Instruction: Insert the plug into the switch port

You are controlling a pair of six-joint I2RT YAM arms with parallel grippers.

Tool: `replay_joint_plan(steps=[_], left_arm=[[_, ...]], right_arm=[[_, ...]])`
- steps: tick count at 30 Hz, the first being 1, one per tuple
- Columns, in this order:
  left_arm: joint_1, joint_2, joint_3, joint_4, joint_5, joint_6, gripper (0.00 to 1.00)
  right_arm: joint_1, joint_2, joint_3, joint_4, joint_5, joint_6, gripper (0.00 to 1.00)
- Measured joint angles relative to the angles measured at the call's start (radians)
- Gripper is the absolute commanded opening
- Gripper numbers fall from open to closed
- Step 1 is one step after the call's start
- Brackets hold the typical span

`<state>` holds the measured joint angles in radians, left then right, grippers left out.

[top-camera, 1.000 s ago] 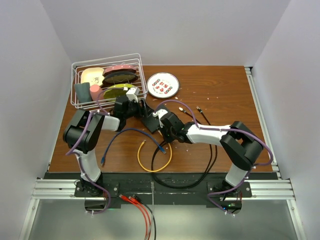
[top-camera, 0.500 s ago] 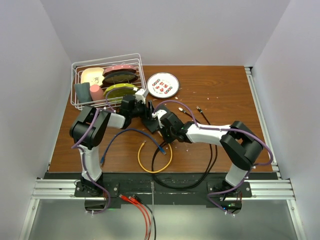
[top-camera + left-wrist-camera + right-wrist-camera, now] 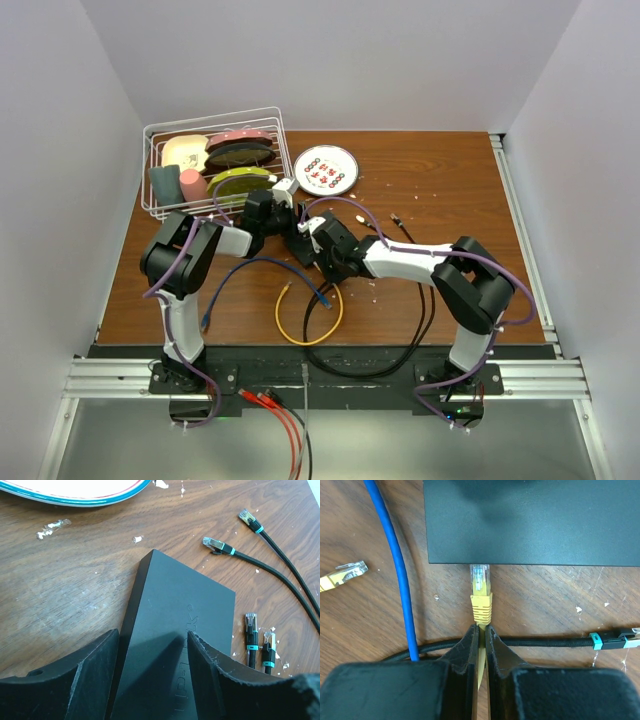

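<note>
The switch [image 3: 535, 520] is a flat matte black box; its port edge faces my right gripper [image 3: 482, 630]. That gripper is shut on a yellow cable just behind its yellow plug [image 3: 481, 597]. The plug's clear tip touches the switch's near edge; I cannot tell whether it is inside a port. In the left wrist view my left gripper [image 3: 154, 645] is open and straddles one end of the switch [image 3: 175, 620], with the left finger beside its edge and the right finger over its top. In the top view both grippers, left [image 3: 288, 228] and right [image 3: 322, 255], meet at the switch [image 3: 303, 247].
A blue cable [image 3: 395, 565] and a black cable [image 3: 545, 641] run by the right gripper, and the yellow cable's other plug [image 3: 342, 575] lies to the left. Loose black plugs [image 3: 217, 545] lie beyond the switch. A white wire basket [image 3: 215, 160] and a plate [image 3: 326, 169] stand behind.
My left gripper has moved right, up to the switch. My right gripper has shifted slightly left and toward the switch with the yellow plug.
</note>
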<state>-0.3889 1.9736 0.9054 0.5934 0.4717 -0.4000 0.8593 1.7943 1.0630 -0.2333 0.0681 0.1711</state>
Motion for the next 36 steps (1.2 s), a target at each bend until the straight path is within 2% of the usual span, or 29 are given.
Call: replay_joint_plan(steps=[17, 36], left_arm=[[0.0, 0.003, 0.001, 0.003, 0.0, 0.0, 0.61], [0.0, 0.01, 0.002, 0.019, 0.002, -0.009, 0.61]], right_arm=[[0.004, -0.004, -0.011, 0.022, 0.017, 0.039, 0.0], [0.005, -0.059, -0.109, 0.176, 0.007, 0.158, 0.0]])
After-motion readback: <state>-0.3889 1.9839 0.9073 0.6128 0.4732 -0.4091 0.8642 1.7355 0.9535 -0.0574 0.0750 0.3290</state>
